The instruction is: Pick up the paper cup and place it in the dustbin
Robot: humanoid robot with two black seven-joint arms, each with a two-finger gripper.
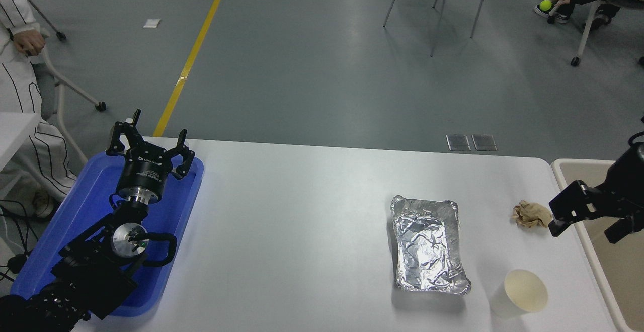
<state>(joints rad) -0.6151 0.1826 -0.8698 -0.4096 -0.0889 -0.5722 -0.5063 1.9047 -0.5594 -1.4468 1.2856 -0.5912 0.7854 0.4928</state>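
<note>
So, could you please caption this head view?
Right gripper open over table edge beside beige plastic dustbin; white paper cup upright on table.

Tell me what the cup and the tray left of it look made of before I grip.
The paper cup looks like thin matte paper: white wall, cream inside, no gloss. The tray looks like aluminium foil: shiny silver, heavily creased, crimped rim. Both probably crush easily.

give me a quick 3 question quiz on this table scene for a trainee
1. True or false: the paper cup is already in the dustbin.
2. Which thing lies nearest the right end effector? A) foil tray B) brown paper ball C) blue tray
3. Fill in: the left end effector is above the ____ tray.

Key: 1 false, the cup stands on the table; 2 B; 3 blue.
</note>
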